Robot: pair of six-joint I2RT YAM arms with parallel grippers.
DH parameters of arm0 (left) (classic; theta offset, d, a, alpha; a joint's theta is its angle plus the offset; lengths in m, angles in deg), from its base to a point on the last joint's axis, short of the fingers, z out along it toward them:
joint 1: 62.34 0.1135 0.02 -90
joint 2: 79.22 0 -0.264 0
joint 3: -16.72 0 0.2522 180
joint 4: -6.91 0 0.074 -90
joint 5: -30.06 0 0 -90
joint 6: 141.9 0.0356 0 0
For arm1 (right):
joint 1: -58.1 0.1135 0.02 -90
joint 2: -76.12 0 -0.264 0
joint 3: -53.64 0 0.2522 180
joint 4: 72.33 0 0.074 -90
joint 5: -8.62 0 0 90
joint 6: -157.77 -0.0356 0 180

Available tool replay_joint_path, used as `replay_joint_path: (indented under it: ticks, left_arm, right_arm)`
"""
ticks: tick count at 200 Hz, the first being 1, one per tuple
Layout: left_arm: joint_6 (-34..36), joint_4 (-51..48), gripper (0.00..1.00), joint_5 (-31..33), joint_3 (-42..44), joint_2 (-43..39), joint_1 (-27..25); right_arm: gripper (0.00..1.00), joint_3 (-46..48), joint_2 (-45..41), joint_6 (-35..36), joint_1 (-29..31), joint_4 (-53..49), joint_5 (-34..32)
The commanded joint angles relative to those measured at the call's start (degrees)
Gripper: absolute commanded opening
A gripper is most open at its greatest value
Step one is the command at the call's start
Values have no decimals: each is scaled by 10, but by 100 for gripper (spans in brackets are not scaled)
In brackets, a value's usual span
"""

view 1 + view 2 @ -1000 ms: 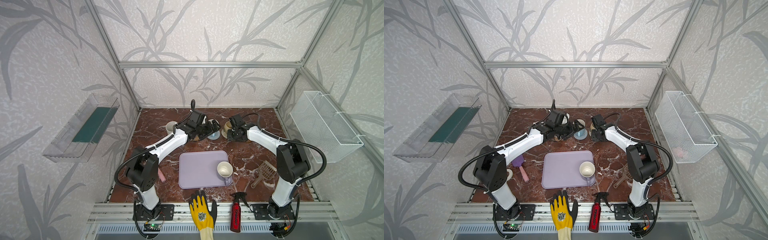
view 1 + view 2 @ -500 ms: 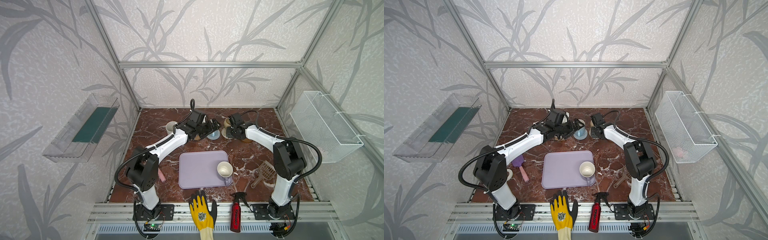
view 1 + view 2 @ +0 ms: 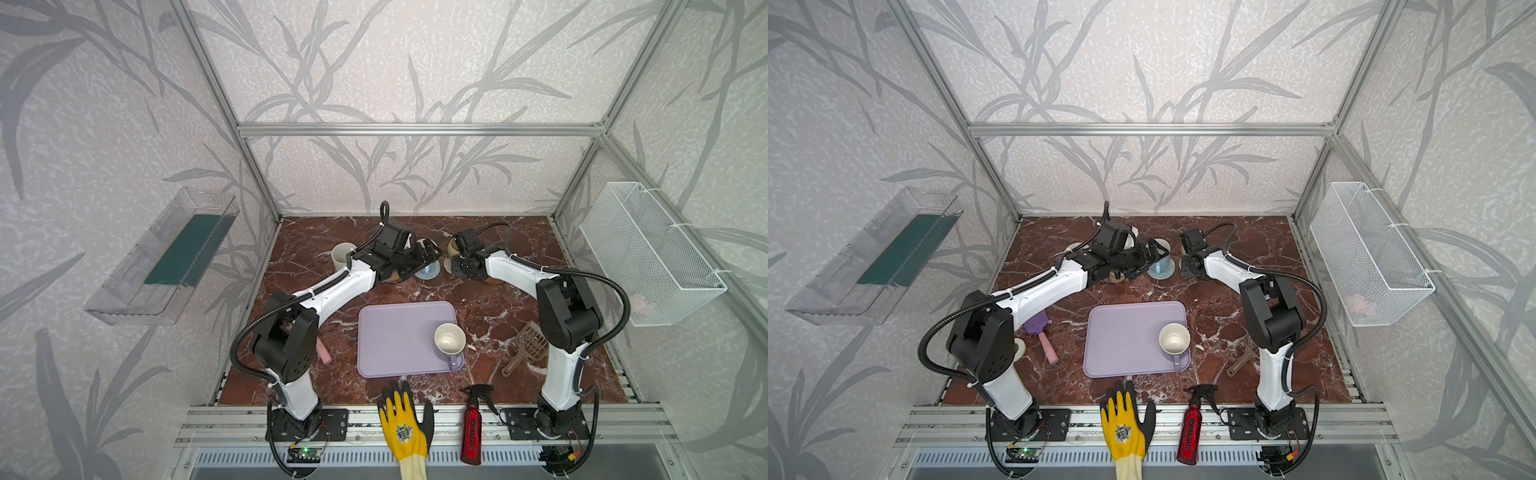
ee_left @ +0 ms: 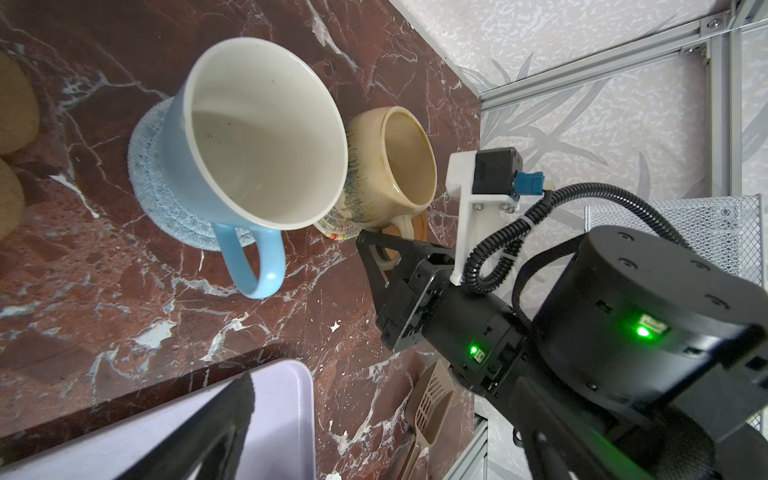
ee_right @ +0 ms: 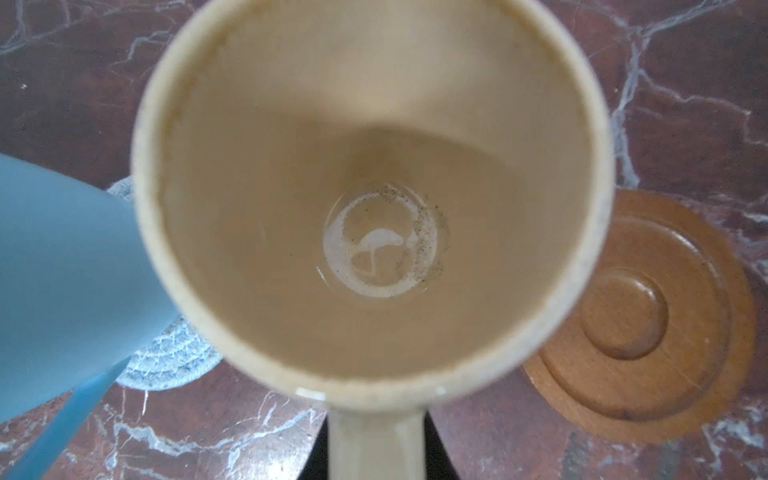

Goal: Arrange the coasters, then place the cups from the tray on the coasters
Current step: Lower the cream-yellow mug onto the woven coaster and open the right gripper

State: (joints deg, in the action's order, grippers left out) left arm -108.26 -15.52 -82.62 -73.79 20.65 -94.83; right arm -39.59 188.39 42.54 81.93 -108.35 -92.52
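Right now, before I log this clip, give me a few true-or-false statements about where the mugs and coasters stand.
The light blue mug stands on the grey-blue woven coaster. True.
The tray is empty. False: a lavender-grey mug stands on the tray.
The right tool is shut on the beige-yellow mug at its handle. True.
A mug sits on the amber-brown disc. False: the amber-brown disc is bare.

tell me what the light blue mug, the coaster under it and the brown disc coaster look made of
Light blue mug: likely glazed ceramic, smooth satin blue outside, white inside. Woven coaster: coiled cotton-like rope, stitched spiral rows showing. Brown disc coaster: probably varnished wood, grain and turned rings visible.
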Motion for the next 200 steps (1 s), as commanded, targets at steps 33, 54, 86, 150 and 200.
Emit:
replay_joint_path:
  ticks: [33,54,86,150,200]
  left_arm:
    - [-7,18,99,-3,13,-7,1]
    - [-7,20,99,-3,13,-10,1]
    - [-11,24,99,1,19,-15,1]
    - [-15,29,99,-1,29,-26,1]
    - [-18,35,99,-4,32,-23,1]
  right_arm:
    - [0,6,-21,9,1,31,-12]
    - [0,-32,-11,32,-5,6,-2]
    - [0,-51,-33,40,-1,-15,-1]
    - [0,-9,-53,25,1,-10,-14]
    - [0,-6,-24,17,1,-5,7]
